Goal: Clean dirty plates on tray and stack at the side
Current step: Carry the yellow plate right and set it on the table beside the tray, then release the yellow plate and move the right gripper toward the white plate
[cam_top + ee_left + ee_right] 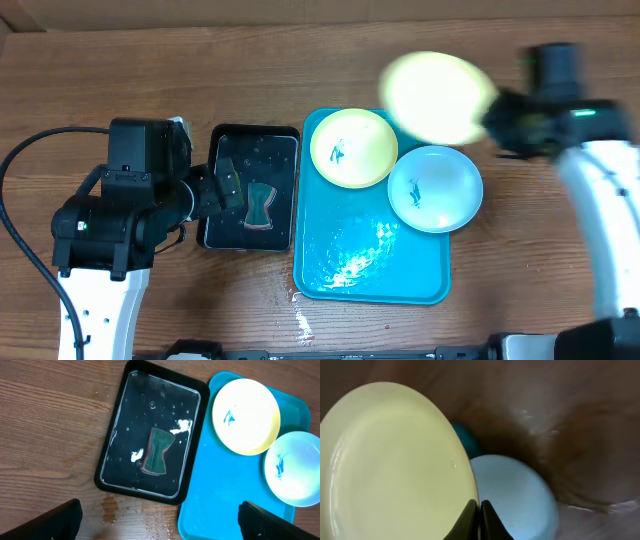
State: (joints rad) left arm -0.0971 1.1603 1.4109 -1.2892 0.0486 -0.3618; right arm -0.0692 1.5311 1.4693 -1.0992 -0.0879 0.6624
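Overhead, tray [350, 262] holds two plates [353, 148], black tray [255, 129] a sponge [261, 205].

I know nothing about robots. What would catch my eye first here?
A pale yellow-green plate, pinched at its rim by the right hand, hangs in mid-air, upper right. A bright turquoise tray holds a yellow-rimmed plate and a light blue plate, both smeared blue; left of it, a green sponge lies in a wet black tray.

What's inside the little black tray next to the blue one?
Inside the narrow black rectangular tray lies one green, waisted sponge, with water drops and white glints of light around it. The tray floor under the sponge is covered.
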